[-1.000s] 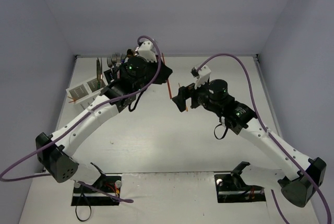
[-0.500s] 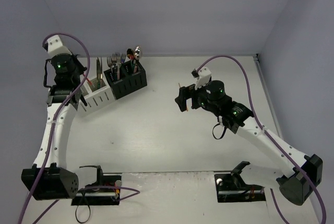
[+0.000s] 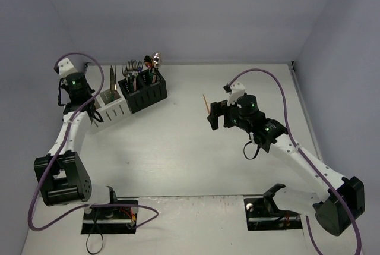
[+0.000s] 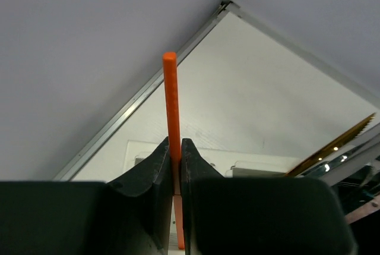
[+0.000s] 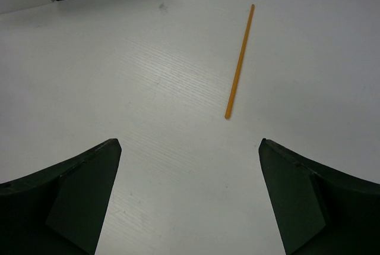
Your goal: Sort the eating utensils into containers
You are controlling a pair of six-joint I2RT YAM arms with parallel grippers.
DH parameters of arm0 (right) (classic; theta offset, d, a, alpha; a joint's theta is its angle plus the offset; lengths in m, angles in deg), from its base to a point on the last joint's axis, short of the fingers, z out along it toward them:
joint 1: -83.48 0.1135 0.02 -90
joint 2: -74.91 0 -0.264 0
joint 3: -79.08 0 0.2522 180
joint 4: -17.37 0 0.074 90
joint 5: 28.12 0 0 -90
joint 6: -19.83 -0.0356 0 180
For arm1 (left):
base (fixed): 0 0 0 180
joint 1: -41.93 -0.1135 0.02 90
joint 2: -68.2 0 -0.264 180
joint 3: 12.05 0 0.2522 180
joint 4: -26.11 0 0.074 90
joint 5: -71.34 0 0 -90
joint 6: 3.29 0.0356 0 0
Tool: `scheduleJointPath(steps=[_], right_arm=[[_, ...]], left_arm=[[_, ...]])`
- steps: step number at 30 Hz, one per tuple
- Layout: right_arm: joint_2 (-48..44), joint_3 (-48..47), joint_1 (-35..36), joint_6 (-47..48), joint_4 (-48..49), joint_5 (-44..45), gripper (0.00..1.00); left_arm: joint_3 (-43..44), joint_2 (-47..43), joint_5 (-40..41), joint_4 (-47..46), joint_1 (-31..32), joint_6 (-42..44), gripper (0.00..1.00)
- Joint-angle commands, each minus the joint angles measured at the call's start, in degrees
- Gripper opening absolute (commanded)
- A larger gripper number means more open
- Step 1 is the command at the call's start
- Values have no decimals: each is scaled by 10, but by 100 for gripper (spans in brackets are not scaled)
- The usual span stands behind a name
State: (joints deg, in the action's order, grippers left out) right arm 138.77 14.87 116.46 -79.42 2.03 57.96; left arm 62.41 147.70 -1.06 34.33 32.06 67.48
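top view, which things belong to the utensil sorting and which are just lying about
Job: black caddy, white caddy, forks, spoon and knife in them, loose orange stick lying flat, held orange stick in left tool.
Not job: purple cables, rig wiring.

The left gripper pinched an orange stick between its dark fingers, jaws closed tight on it. The stick rose straight past the fingertips. Beyond lay the white surface, with a gold serrated blade at the right edge.
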Motion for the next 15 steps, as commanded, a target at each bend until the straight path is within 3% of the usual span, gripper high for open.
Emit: scheduleJointPath(steps=[1,5,10,15], right_arm=[[-5,5,-18,-8,21,-8,100],[18,-8,-21,-2,20,-13,100],[85,-44,-24,5,18,-6,100],[185,-111,-26,-7,-3,-6,100]], left_arm=[[-17,-9,30,-88,-2,11,7],[-37,-12,33,-87,-2,22,12],[-55,-50,4,-83,-1,21,45],[-39,-106,-27,-22,4,26,64]])
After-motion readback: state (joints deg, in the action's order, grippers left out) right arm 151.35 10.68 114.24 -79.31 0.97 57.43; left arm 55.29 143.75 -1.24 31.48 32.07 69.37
